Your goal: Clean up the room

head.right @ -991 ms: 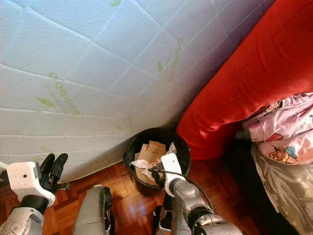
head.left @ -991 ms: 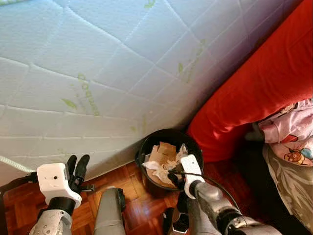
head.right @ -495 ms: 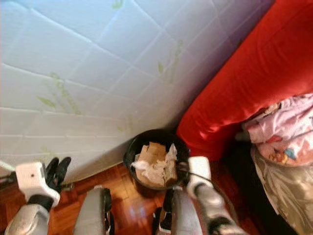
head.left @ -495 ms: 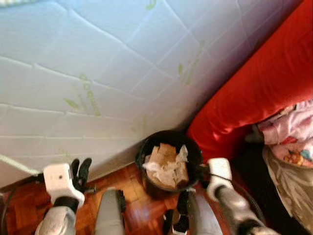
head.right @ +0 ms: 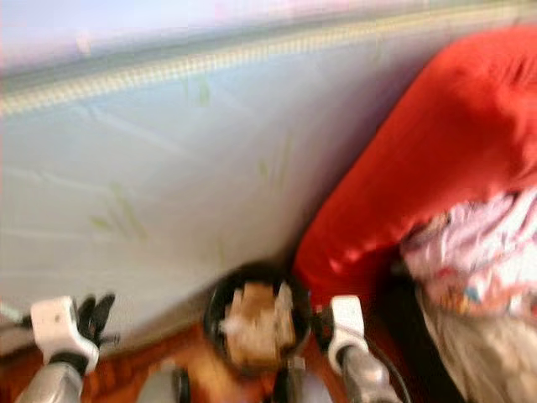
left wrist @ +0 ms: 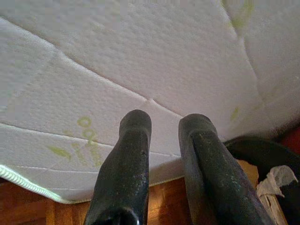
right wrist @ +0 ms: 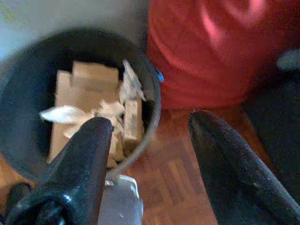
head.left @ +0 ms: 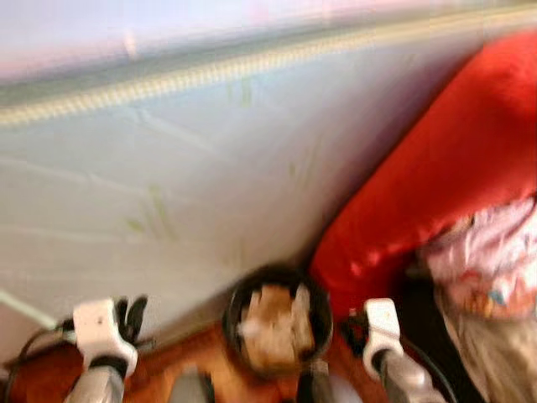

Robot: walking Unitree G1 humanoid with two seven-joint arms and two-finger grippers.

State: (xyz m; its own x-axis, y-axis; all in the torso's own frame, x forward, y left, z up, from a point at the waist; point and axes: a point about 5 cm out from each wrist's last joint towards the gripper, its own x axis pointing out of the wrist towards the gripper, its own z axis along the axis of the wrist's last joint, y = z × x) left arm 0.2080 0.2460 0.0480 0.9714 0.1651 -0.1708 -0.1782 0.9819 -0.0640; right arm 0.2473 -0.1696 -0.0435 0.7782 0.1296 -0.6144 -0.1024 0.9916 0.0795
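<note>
Right now the right claw (right wrist: 150, 136) has its fingers spread wide w/ nothing between them, hovering above the parquet floor (right wrist: 173, 187) just beside the black bin (right wrist: 28, 84), on the side toward the red cushion (right wrist: 211, 51). One finger (right wrist: 89, 154) overlaps the bin's rim in the right wrist view; whether it touches, can't tell. Bin holds cardboard pieces (right wrist: 89, 79) and crumpled white paper (right wrist: 61, 115), lying well below the rim.

Left claw (left wrist: 161, 154) is up near the white quilted mattress (left wrist: 154, 51), fingers narrow w/ only a slim gap, gripping nothing. Mattress stands on edge against the floor, green leaf print on its cover, piped edging (head.left: 210, 71) along the top. Bin sits at its foot, in the corner btw mattress and cushion.

Head views are heavily blurred. To the robot's right, below the cushion, lies pink printed fabric (head.left: 487, 260) w/ greyish cloth (head.left: 495, 353) under it; detail too smeared to read.
</note>
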